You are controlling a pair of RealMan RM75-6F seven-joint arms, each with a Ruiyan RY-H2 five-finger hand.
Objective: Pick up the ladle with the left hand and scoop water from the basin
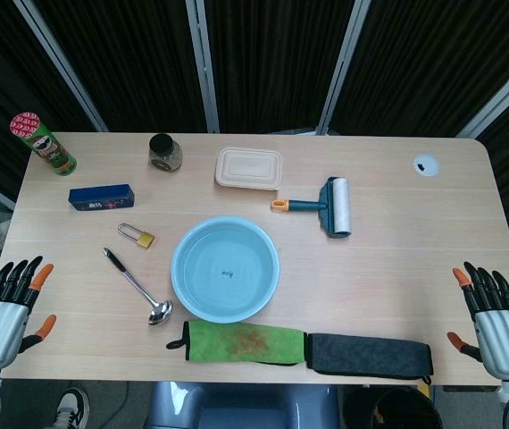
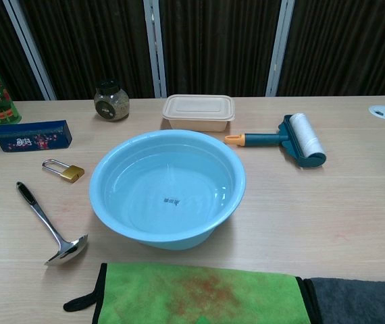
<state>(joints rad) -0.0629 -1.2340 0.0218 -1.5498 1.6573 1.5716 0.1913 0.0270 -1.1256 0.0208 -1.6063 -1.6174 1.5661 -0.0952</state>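
Observation:
A steel ladle (image 1: 136, 285) (image 2: 47, 225) with a black handle tip lies flat on the table, left of the basin, its bowl toward the near edge. The light blue basin (image 1: 183, 287) (image 2: 111, 212) holds clear water at the table's middle. My left hand (image 1: 6, 310) hovers at the table's near left corner, fingers spread, holding nothing, well left of the ladle. At the near right corner my right hand (image 1: 496, 320) is likewise spread and empty. Neither hand shows in the chest view.
A brass padlock (image 1: 137, 236) lies just behind the ladle. Further back are a blue box (image 1: 101, 197), a Pringles can (image 1: 43, 143), a jar (image 1: 165, 153), a lidded food container (image 1: 249, 168) and a lint roller (image 1: 326, 206). Green cloth (image 1: 241, 342) and dark cloth (image 1: 368, 355) line the near edge.

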